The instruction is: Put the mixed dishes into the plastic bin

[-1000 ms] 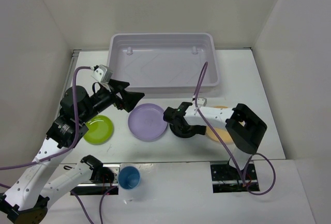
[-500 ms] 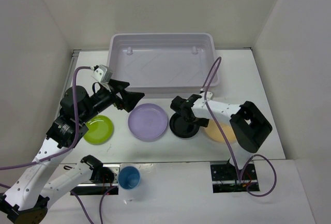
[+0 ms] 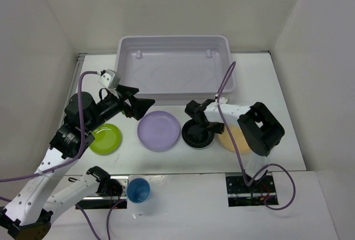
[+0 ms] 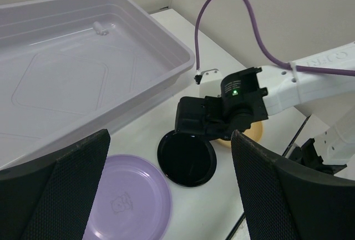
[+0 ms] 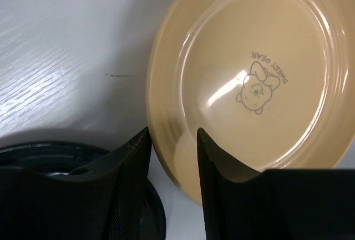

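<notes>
The plastic bin (image 3: 126, 51) stands empty at the back; it also shows in the left wrist view (image 4: 183, 57). On the table lie the lime green plate (image 3: 106, 138), the lavender plate (image 3: 159, 131), the black plate (image 3: 197, 136) and the pale orange plate (image 3: 237, 142). The blue cup (image 3: 138, 190) stands at the near edge. No salmon-pink cup is in view. My right gripper (image 5: 172, 157) is narrowly open with its jaws astride the orange plate's (image 5: 249, 73) left rim, beside the black plate (image 5: 33, 157). My left gripper (image 3: 141, 105) is wide open and empty, above the table left of the lavender plate.
White walls enclose the table on the left, back and right. A purple cable (image 3: 222, 87) arcs from the right wrist over the bin's near right corner. The right arm's elbow (image 3: 263, 129) stands over the orange plate's right side.
My right gripper has moved from over the black plate down and to the right, to the orange plate's rim. The left arm and the plates have not moved.
</notes>
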Robot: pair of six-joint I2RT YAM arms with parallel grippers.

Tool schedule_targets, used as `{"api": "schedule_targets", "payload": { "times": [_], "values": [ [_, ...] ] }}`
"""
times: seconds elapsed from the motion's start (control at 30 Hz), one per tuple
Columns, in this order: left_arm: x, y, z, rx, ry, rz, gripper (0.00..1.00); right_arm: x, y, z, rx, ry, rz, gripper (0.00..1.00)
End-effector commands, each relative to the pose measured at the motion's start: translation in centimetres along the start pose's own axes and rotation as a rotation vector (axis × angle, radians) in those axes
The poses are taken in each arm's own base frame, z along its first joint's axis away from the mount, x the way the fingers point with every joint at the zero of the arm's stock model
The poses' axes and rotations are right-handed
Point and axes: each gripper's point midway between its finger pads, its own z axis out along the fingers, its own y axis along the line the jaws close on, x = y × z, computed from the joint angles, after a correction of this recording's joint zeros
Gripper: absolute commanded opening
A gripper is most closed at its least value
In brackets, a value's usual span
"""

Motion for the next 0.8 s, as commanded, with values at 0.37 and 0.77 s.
{"api": "schedule_targets", "payload": {
  "times": [0.37, 0.77],
  "values": [
    [-1.3, -0.8, -0.2, 0.030, -0.043, 0.011, 0.96, -0.5, 0.9, 2.2, 0.040, -0.003, -0.007, 0.17],
    [-1.5, -0.8, -0.1, 0.030, -0.043, 0.020, 0.96, -3.5, -1.9, -2.1, 0.002, -0.010, 0.048, 0.01]
  ]
}}
